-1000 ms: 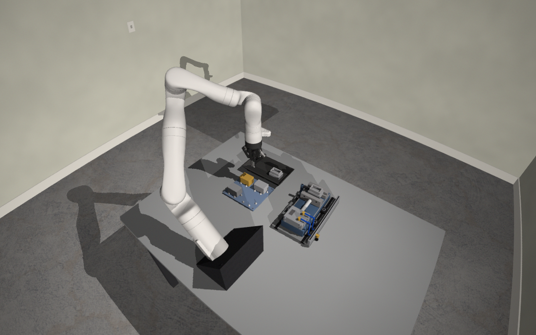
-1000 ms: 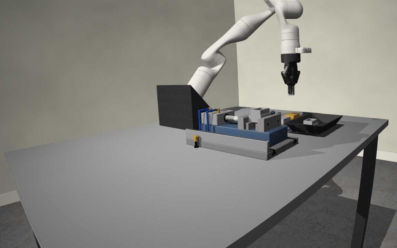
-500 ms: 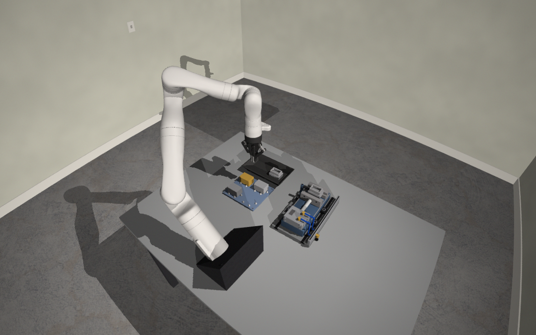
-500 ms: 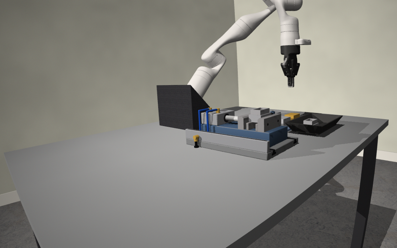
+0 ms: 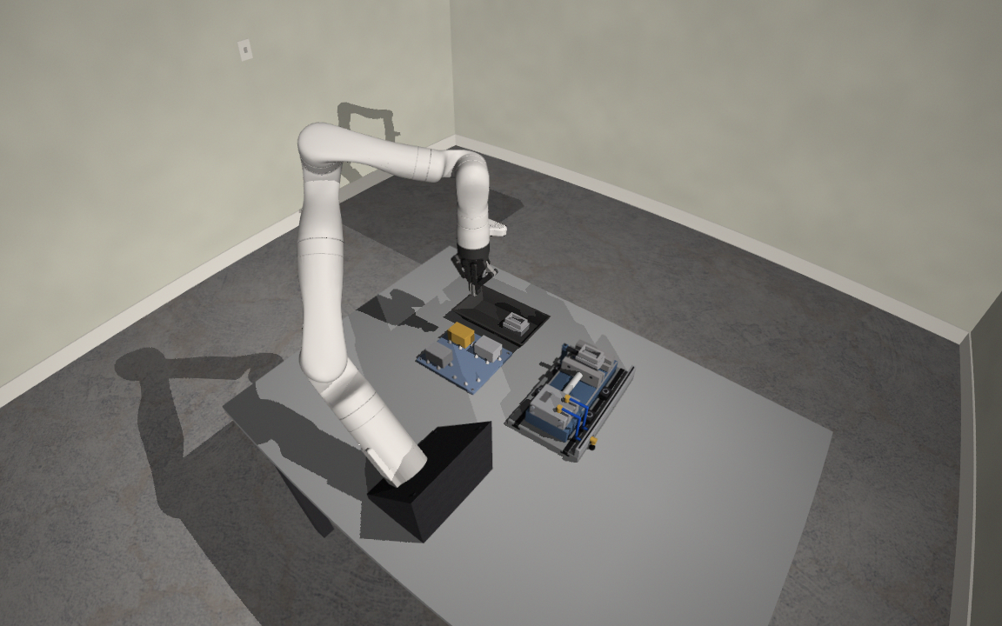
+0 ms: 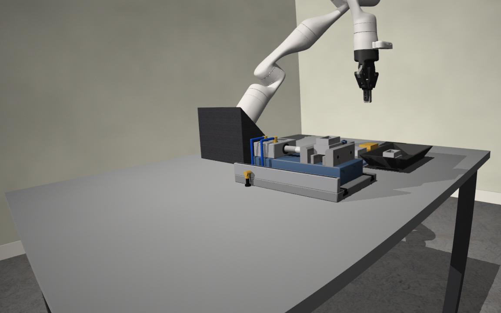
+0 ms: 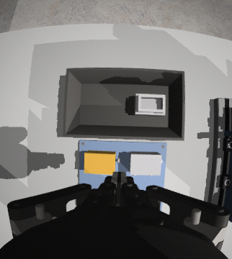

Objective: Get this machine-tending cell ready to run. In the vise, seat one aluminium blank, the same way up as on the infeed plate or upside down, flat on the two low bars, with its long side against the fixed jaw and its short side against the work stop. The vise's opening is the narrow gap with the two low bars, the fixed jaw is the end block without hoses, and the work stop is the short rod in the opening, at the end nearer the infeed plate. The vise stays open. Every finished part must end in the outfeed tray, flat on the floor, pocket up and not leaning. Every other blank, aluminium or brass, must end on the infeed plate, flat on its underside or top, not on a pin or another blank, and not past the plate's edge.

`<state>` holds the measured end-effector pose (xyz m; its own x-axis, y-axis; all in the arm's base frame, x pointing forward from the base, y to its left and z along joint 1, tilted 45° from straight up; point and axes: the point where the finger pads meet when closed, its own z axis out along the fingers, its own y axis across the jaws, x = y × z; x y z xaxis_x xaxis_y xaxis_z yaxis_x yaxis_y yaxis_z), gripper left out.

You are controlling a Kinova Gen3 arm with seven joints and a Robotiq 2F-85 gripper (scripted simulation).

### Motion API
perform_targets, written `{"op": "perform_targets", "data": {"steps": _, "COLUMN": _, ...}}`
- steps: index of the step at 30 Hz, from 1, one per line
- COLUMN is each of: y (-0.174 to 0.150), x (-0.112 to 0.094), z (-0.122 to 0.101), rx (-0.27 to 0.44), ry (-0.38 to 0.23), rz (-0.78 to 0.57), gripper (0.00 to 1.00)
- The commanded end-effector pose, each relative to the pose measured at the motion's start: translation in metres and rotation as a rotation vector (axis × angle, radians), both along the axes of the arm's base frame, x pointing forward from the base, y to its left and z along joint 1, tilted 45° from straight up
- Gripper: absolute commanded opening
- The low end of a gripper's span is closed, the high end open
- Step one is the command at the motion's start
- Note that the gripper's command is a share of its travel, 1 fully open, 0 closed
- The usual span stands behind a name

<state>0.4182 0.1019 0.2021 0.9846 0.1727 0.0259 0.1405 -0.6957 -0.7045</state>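
The claw (image 6: 367, 98) is hanging high over the table (image 6: 205, 233), pressed together and pinching nothing. 1 finished part (image 7: 150, 104) is lying pocket up in the outfeed tray (image 7: 73, 104) — where it belongs. 1 more is sitting on the vise (image 5: 567, 389).
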Motion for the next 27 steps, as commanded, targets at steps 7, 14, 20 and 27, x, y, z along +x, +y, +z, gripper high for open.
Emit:
{"op": "perform_targets", "data": {"steps": 7, "y": -0.006, "x": 0.003, "z": -0.001, "rx": -0.001, "ry": -0.004, "rz": -0.004, "gripper": 0.0}}
{"op": "perform_targets", "data": {"steps": 14, "y": -0.047, "x": 0.015, "z": -0.036, "rx": -0.004, "ry": -0.008, "rz": -0.01, "gripper": 0.0}}
{"op": "perform_targets", "data": {"steps": 20, "y": -0.092, "x": 0.021, "z": -0.076, "rx": -0.007, "ry": -0.01, "rz": -0.013, "gripper": 0.0}}
{"op": "perform_targets", "data": {"steps": 27, "y": -0.138, "x": 0.019, "z": -0.12, "rx": -0.008, "ry": -0.01, "rz": -0.014, "gripper": 0.0}}
